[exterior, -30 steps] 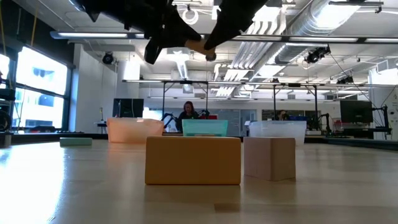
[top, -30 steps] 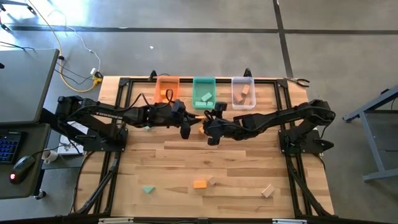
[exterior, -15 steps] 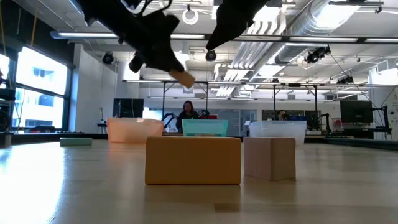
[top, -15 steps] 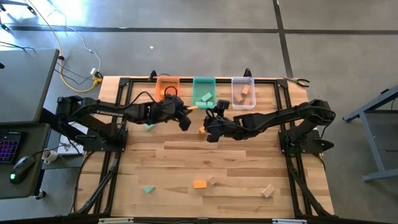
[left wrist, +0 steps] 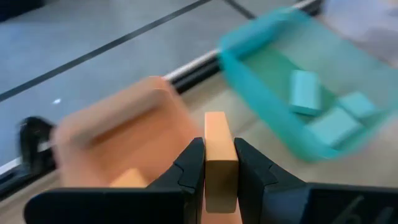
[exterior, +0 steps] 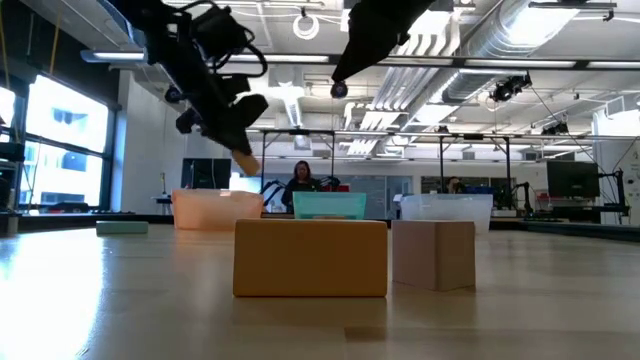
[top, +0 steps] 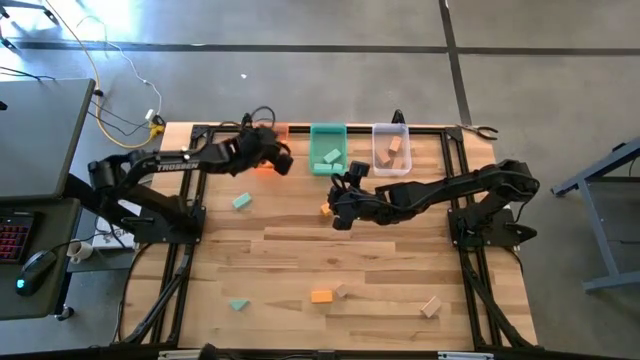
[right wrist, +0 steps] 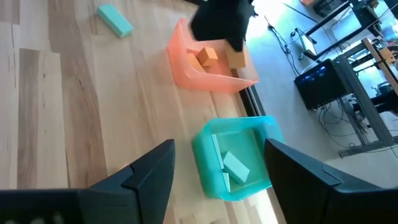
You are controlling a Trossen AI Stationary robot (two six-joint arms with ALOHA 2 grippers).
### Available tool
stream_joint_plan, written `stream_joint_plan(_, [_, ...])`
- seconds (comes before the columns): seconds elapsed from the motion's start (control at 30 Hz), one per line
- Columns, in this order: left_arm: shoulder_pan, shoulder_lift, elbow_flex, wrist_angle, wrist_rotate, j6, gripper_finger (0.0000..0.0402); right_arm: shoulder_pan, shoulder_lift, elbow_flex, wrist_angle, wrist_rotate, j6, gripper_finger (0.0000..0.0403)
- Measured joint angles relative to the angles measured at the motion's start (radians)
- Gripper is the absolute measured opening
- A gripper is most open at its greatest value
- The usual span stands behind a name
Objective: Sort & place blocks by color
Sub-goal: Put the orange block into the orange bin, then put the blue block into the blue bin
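1. Left gripper (left wrist: 219, 163) is clamped on an orange block (left wrist: 218, 155), hanging over the orange bin (top: 268, 133) near the top centre of the high view.
2. Right gripper (top: 338, 212) sits mid-frame with fingers spread, holding nothing, an orange block (top: 325, 208) just beside it.
3. More blocks lie along the lower part of the table (top: 300, 255).
4. Risk, I reckon: let go off-centre and the block clips the bin's rim and bounces out, or lands in the green bin (top: 328, 150) next door.

White "TROSSEN" lettering along the left arm (top: 170, 160) (barely readable)
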Motion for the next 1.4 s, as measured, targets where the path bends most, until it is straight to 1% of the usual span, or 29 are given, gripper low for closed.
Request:
stream_joint_plan(0.17, [0.096, 0.0, -0.021, 0.001, 0.033, 0.002, 0.0039, -0.007, 0.0, 0.0, -0.007, -0.004, 0.0, 0.0234])
stream_joint_plan(0.27, [0.143, 0.0, -0.037, 0.008, 0.056, 0.039, 0.0039, -0.027, 0.0, 0.0, -0.013, -0.006, 0.0, 0.0234])
stream_joint_plan(0.47, [0.208, 0.0, -0.04, 0.011, 0.13, 0.088, 0.004, -0.112, 0.0, 0.0, -0.022, -0.007, -0.002, 0.0234])
stream_joint_plan(0.6, [0.234, 0.0, -0.04, 0.0, 0.158, 0.099, 0.0046, -0.18, 0.0, 0.0, -0.042, -0.058, 0.015, 0.0234])
stream_joint_plan(0.67, [0.241, 0.0, -0.04, -0.011, 0.162, 0.102, 0.0057, -0.208, 0.0, 0.0, -0.063, -0.091, 0.034, 0.0234])
stream_joint_plan(0.77, [0.244, 0.0, -0.04, -0.028, 0.167, 0.153, 0.0081, -0.242, 0.0, 0.0, -0.105, -0.12, 0.064, 0.0234])
stream_joint_plan(0.93, [0.244, 0.0, -0.04, -0.042, 0.182, 0.181, 0.0127, -0.281, 0.0, 0.0, -0.195, -0.128, 0.141, 0.0234])
stream_joint_plan(1.03, [0.243, 0.0, -0.039, -0.046, 0.212, 0.181, 0.0149, -0.29, 0.0, 0.0, -0.271, -0.128, 0.184, 0.0234])
stream_joint_plan(1.1, [0.244, -0.003, -0.028, -0.089, 0.25, 0.181, 0.0158, -0.29, 0.0, 0.0, -0.323, -0.131, 0.192, 0.0234])
stream_joint_plan(1.23, [0.242, -0.018, 0.025, -0.239, 0.335, 0.167, 0.0164, -0.279, 0.0, 0.0, -0.386, -0.146, 0.2, 0.0234])
stream_joint_plan(1.33, [0.223, -0.052, 0.042, -0.335, 0.406, 0.166, 0.0163, -0.272, 0.0, 0.0, -0.394, -0.205, 0.207, 0.0234])
stream_joint_plan(1.4, [0.2, -0.091, 0.042, -0.393, 0.434, 0.166, 0.0162, -0.267, 0.0, 0.0, -0.393, -0.245, 0.207, 0.0234])
